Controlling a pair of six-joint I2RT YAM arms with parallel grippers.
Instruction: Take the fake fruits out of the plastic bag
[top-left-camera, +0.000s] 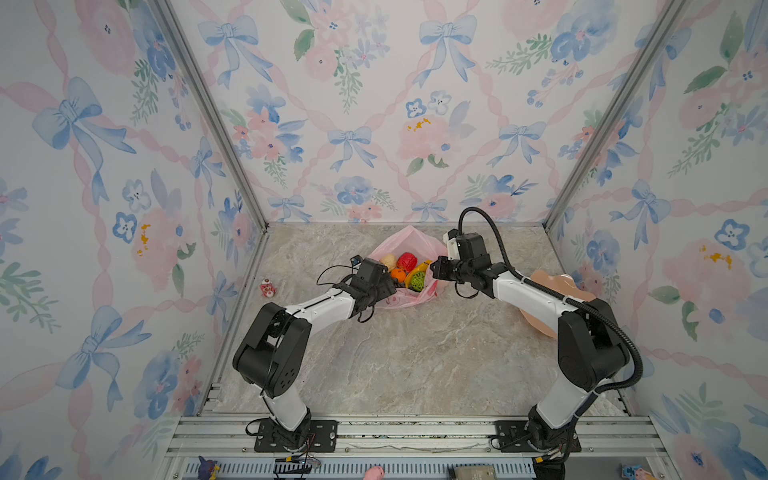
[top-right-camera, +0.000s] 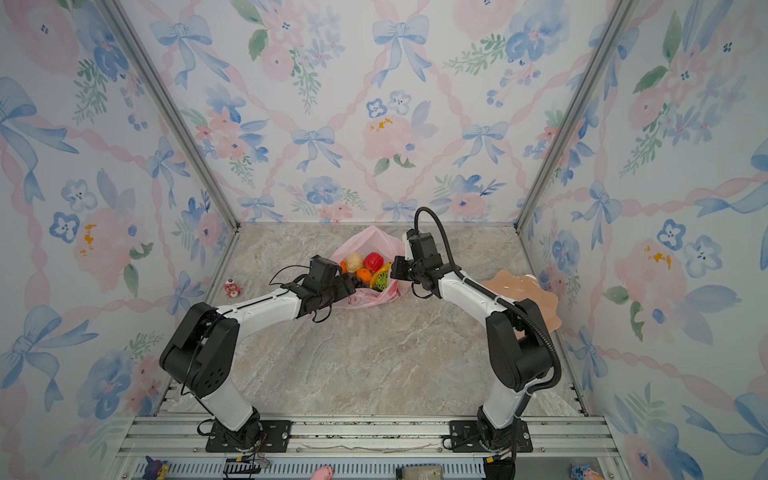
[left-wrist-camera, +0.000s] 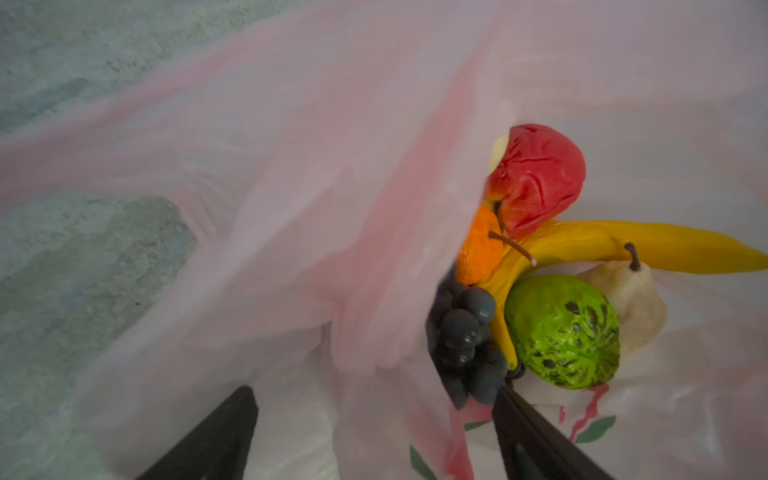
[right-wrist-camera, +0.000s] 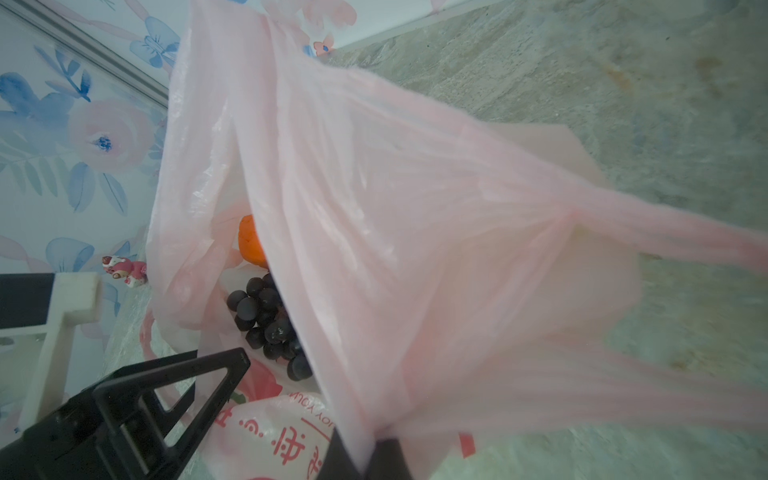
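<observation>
Grippers flank the plastic bag, which sits slumped toward the back of the bench with its mouth gaping upward. The fake fruits are all inside it in a heap. A red fruit presses against an orange, and a banana curves past them. A green round fruit lies beside a pale pear, and a dark grape bunch is on the side of the left arm.

The right gripper is pinched tight on a fold of the bag's rim, and the pink film stretches taut from it. The left gripper stands wide apart astride the bag's near wall, with one finger inside by the grapes and the other outside. Whether the inner finger touches the bunch I can't quite make out through the blur.

A small red-and-white figurine sits by the left wall, well apart from the bag. A peach scalloped plate lies partly under the right arm, near the right wall.
</observation>
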